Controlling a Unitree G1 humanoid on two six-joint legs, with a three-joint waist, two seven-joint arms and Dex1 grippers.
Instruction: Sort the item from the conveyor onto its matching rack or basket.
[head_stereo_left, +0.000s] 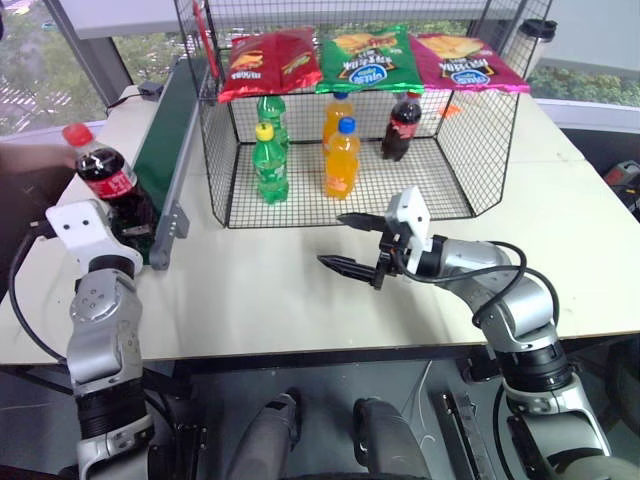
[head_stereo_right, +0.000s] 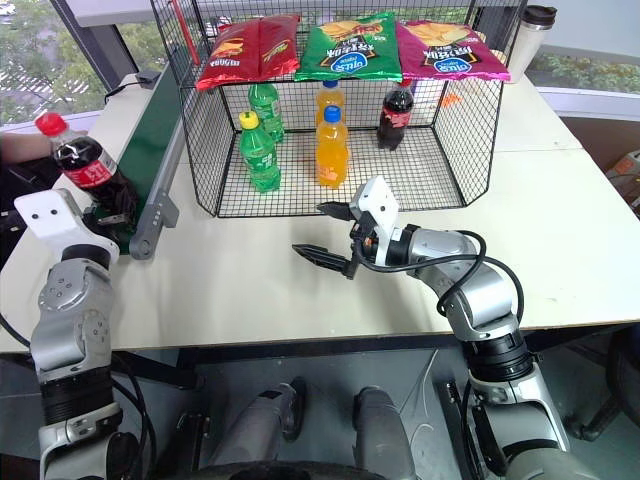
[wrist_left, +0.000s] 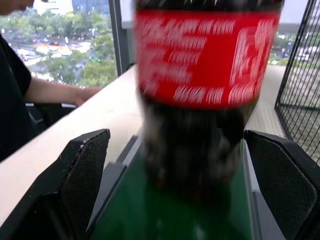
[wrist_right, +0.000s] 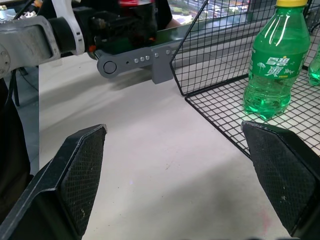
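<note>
Cola bottle (wrist_left: 200, 100) stands between my left gripper's (wrist_left: 190, 165) spread fingers at the near end of the conveyor (head_stereo_left: 170, 130).

My fingers flank it on both sides with gaps showing, so nothing is gripped. My right gripper (head_stereo_left: 355, 243) hangs open over bare table (head_stereo_left: 270, 300), just in front of the cage (head_stereo_left: 215, 150), whose open front faces me; green, orange and cola bottles stand inside.
</note>
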